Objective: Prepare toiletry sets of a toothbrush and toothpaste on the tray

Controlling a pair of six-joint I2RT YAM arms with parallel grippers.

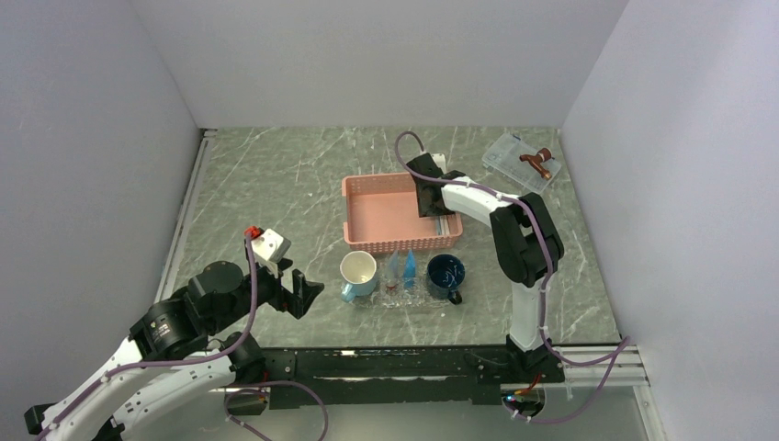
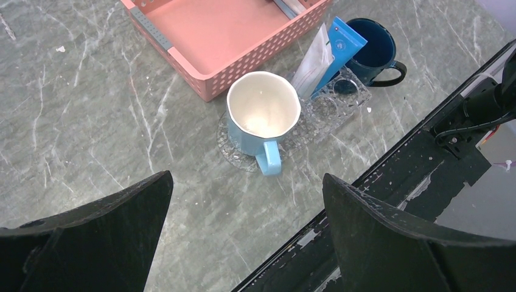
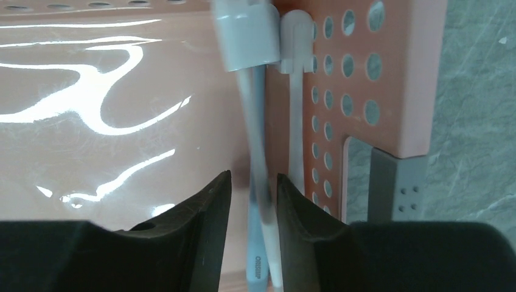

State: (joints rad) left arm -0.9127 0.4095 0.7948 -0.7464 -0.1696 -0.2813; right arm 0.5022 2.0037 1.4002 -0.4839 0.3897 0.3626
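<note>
Pink basket (image 1: pixel 390 243), mid bench: toothbrush (image 3: pixel 254 140) along its right wall, 2nd brush (image 3: pixel 296 121) beside | R jaws half-shut astride handle, can't tell if pinched | L jaws wide, empty | tip: pinch one handle only, lift straight | tray (image 1: pixel 418 296) nr front edge.

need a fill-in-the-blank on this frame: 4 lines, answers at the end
1. The right gripper is down inside the pink ___.
2. Its fingers sit either side of a ___ handle.
3. On the tray, the toothpaste tubes stand between a light blue mug and a ___ blue mug.
4. The left gripper hovers with its jaws wide ___.

Missing words: basket; toothbrush; dark; open.
</note>
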